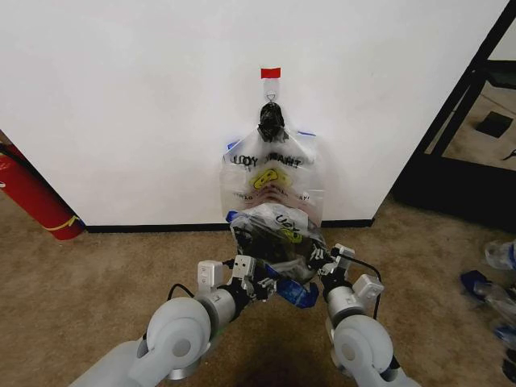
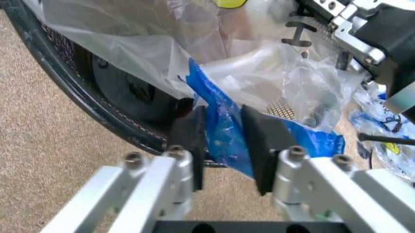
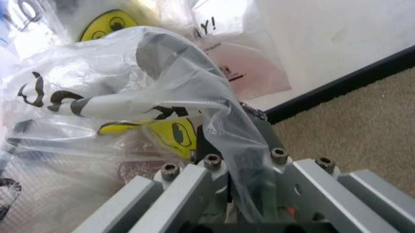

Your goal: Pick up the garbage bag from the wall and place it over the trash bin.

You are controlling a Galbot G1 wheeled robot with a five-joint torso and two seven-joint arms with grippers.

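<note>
The garbage bag (image 1: 278,230), clear with black print, a yellow smiley and blue handles, lies draped over the black mesh trash bin (image 2: 97,109) at the foot of the wall (image 1: 121,97). My left gripper (image 1: 256,284) is at the bin's near left side. In the left wrist view it (image 2: 224,141) is closing on the bag's blue handle (image 2: 220,116). At the near right side my right gripper (image 1: 322,260) is shut on a taut fold of clear plastic (image 3: 214,97) that runs up from between its pads (image 3: 202,143).
A bunch of matching bags (image 1: 274,173) hangs from a black knot (image 1: 271,121) under a red tape strip (image 1: 271,72), just behind the bin. A red fire extinguisher (image 1: 32,197) leans at the left. Loose bags (image 1: 492,290) lie on the carpet at the right, near a dark frame (image 1: 476,121).
</note>
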